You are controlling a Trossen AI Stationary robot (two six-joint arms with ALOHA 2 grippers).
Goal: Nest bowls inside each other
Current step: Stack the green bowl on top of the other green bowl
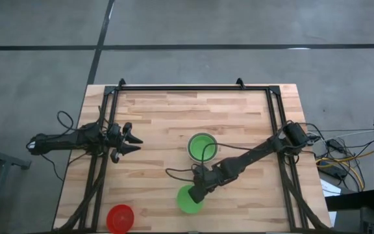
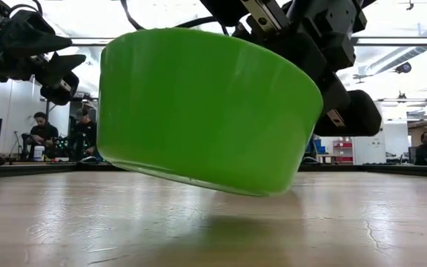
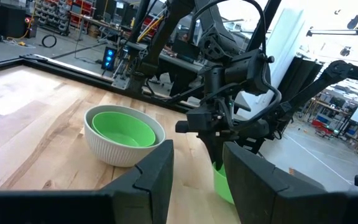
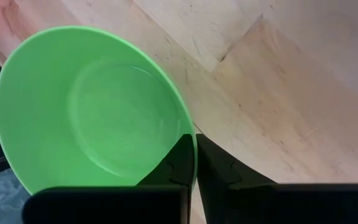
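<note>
Above the table (image 2: 362, 222) in the low view alone, tilted green bowl (image 2: 206, 111) airborne, rim pinched by right gripper (image 4: 194, 158).

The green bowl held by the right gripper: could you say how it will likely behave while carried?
The green bowl hangs tilted above the table, so it probably swings. The right gripper pinches only its thin rim, so it may slip. It looks like light, stiff plastic.

A pale wooden plank table (image 1: 167, 123) with a black metal frame carries the things. Near its middle stands a ribbed white-grey round bowl (image 1: 201, 147), with a bright green plastic bowl (image 3: 122, 130) sitting inside it. A small red round plastic bowl (image 1: 120, 218) lies at the near left corner.
</note>
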